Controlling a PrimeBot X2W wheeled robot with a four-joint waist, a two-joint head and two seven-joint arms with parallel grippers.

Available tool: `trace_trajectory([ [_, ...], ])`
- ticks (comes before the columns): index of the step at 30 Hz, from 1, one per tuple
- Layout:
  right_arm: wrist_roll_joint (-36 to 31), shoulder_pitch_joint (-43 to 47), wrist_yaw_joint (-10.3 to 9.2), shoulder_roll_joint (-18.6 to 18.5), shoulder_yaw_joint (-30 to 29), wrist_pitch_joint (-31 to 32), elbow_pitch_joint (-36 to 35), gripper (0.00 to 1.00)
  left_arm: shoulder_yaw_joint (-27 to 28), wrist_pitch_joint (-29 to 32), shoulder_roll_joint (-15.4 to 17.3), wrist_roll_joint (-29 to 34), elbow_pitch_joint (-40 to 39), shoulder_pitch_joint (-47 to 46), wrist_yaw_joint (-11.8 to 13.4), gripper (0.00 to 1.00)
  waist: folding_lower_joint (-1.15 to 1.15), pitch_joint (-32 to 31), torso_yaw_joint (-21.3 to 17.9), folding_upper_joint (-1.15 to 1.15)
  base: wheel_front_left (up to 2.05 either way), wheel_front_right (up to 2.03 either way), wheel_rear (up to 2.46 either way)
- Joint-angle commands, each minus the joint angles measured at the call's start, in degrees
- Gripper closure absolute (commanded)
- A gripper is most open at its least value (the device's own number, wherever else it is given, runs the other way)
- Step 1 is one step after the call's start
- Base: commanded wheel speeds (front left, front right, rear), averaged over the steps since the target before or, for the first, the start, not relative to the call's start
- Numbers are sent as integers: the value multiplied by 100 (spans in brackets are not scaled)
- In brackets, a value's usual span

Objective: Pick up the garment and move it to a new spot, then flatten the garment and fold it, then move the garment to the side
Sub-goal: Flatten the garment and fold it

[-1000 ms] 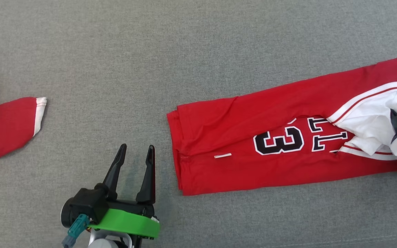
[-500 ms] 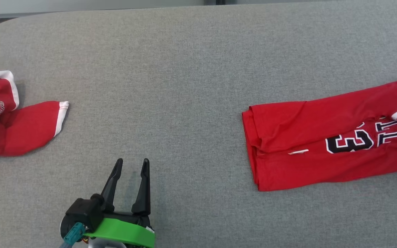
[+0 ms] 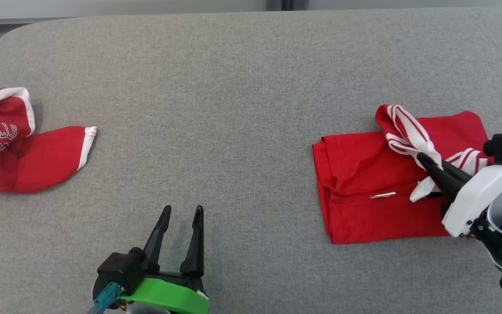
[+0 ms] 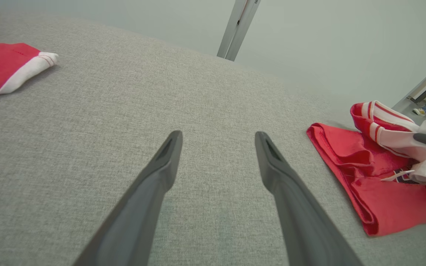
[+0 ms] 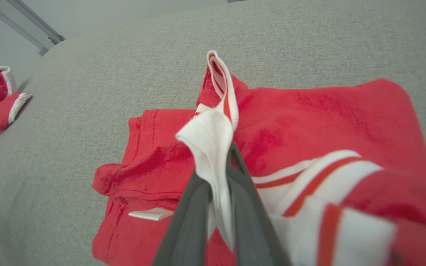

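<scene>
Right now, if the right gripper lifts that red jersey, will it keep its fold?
Probably not: the jersey droops limp over the right gripper. It looks thin and light, so its loose layers would likely hang open.

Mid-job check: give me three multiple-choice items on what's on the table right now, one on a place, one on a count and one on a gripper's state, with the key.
1. Where on the grey table does the Bulls garment lie?
A) at its left end
B) at its middle
C) at its right end

2. How many red garments lie on the table?
A) one
B) two
C) three

3. The right gripper is:
A) open above bare table
B) shut on the white trim of the folded jersey
C) shut on nothing

Key:
1 A: the head view shows it by the table's left edge.
2 B: the Bulls garment and the folded jersey are the two.
3 B: the right wrist view shows white trim pinched between the closed fingers.
</scene>
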Motion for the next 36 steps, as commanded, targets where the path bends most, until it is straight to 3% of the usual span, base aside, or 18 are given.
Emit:
trace_trajectory([
  [1, -57, -48, -3, 94, 50, -96, 70, 100, 5, -15, 7, -23, 35, -82, 35, 0, 0, -15, 22, 0, 0, 0, 0],
  [8, -220, -238, -2, 567, 382, -498, 335, 100, 31, -15, 7, 60, -25, 29, 76, 0, 0, -140, 49, 0, 0, 0, 0],
  [23, -530, -315, -2, 1028, 989, -708, 682, 100, 211, -16, 6, 266, 37, 109, -11, 0, 0, -324, 76, 0, 0, 0, 0],
  [25, -580, -340, -2, 1137, 1009, -768, 762, 65, 241, -16, 6, 290, 32, 129, -10, 0, 0, -342, 67, 0, 0, 0, 0],
  [26, -602, -346, -2, 1179, 1026, -788, 796, 29, 262, -16, 6, 318, 28, 136, -3, 0, 0, -347, 62, 0, 0, 0, 0],
  [27, -614, -344, -2, 1247, 1045, -806, 832, 0, 284, -16, 6, 330, 39, 142, -1, 0, 0, -351, 56, 0, 0, 0, 0],
  [36, -711, -161, -2, 1523, 1074, -1190, 780, 0, 529, -16, 6, 608, 229, 194, -29, 0, 0, -553, 39, 0, 0, 0, 0],
])
